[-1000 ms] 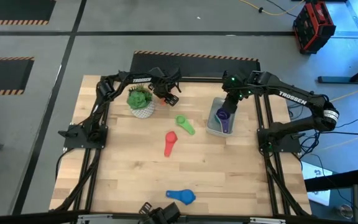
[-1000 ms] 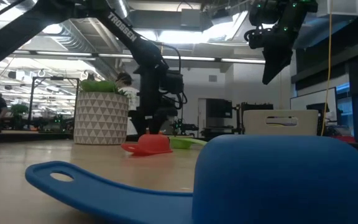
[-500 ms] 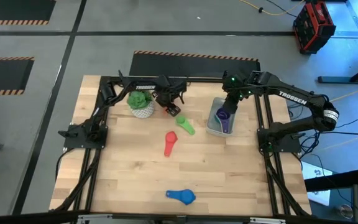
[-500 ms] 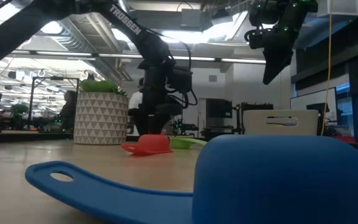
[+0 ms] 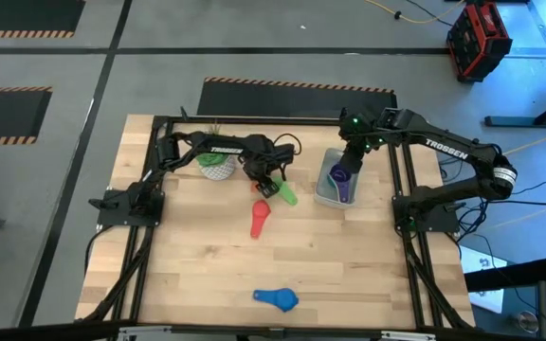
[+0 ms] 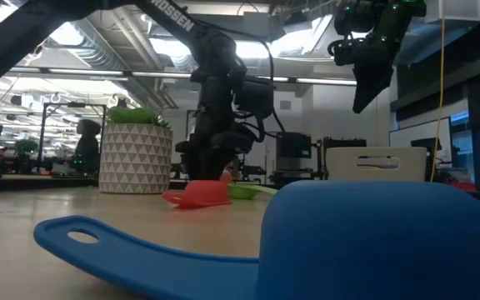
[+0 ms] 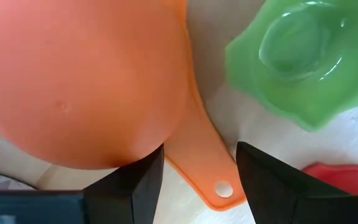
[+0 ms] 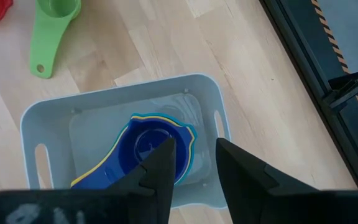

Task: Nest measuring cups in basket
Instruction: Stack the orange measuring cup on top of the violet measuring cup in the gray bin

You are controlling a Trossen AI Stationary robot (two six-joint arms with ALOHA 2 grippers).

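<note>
My left gripper (image 5: 265, 182) hangs just above the table beside the green cup (image 5: 282, 192), shut on the orange cup (image 7: 79, 74). The green cup (image 7: 303, 56) and the red cup (image 5: 259, 218) lie on the wood close by. The blue cup (image 5: 275, 299) lies near the table's near edge and fills the low view (image 6: 373, 242). My right gripper (image 5: 349, 152) hovers open over the basket (image 5: 322, 194). In the basket (image 8: 36, 124) sit nested cups, with the purple cup (image 8: 151, 149) on top and yellow and teal rims around it. My left gripper pinches the orange cup's handle (image 7: 194, 155) between its two fingers (image 7: 135, 186), near the end with the hole. The fingers come from above, pointing down, and lie across the handle. The bowl sticks out to one side of the fingers. In the low view the cup (image 6: 226, 173) is mostly hidden behind the red cup.
A white patterned pot with a green plant (image 5: 216, 163) stands behind my left arm near the far edge. The black arm frames (image 5: 126, 204) run along the left and right sides. Bare wood (image 5: 349, 265) lies between the red cup and the blue cup.
My left gripper has carried the orange cup from beside the plant pot toward the table's right and near edge, and now hangs beside the green and red cups.
</note>
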